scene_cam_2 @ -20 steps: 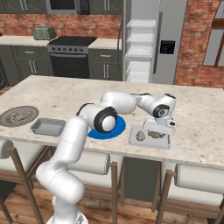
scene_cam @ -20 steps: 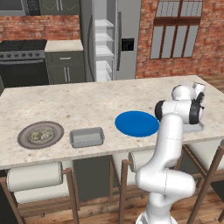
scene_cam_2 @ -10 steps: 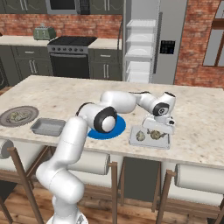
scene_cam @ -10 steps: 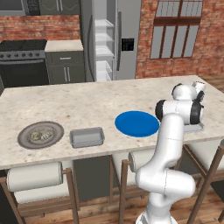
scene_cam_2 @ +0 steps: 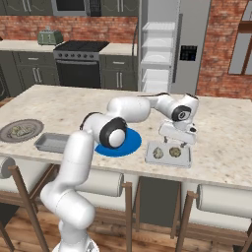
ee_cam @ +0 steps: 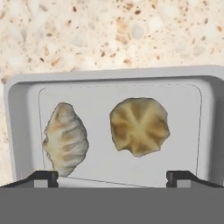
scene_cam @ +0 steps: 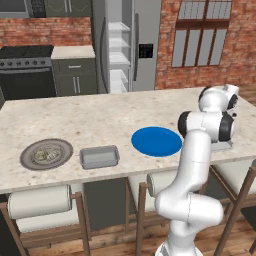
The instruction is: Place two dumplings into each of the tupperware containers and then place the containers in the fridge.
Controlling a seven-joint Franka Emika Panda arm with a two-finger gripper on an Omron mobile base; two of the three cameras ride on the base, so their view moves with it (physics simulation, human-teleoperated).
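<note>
Dumplings first: from the left base view, two of them (scene_cam: 46, 154) lie on the round grey plate (scene_cam: 30, 161) near the left end of the counter (scene_cam: 100, 112). Just to the right of that plate sits an empty grey container (scene_cam: 99, 157), and further right lies the blue plate (scene_cam: 156, 141), bare. My arm rises at the lower right and bends over the right end of the counter. Behind the counter the fridge (scene_cam: 127, 45) stands with its door open, white shelves showing, and the black oven range (scene_cam: 27, 70) is to its left.

From the right base view, the second container (scene_cam_2: 168, 155) rests on the counter just right of the blue plate, near the front edge. Two dumplings (scene_cam_2: 158, 152) lie side by side inside it. My end effector (scene_cam_2: 174, 141) hangs directly above this container, pointing down, its fingers spread wide and holding nothing. The empty container and the grey plate are at the far left.

In the hand view, I look straight down into the second container. One dumpling, long and ridged (ee_cam: 65, 138), lies to the left; a rounder one (ee_cam: 138, 126) sits beside it, the two apart. My fingertips (ee_cam: 43, 177) stand wide at the bottom corners, clear of both.
</note>
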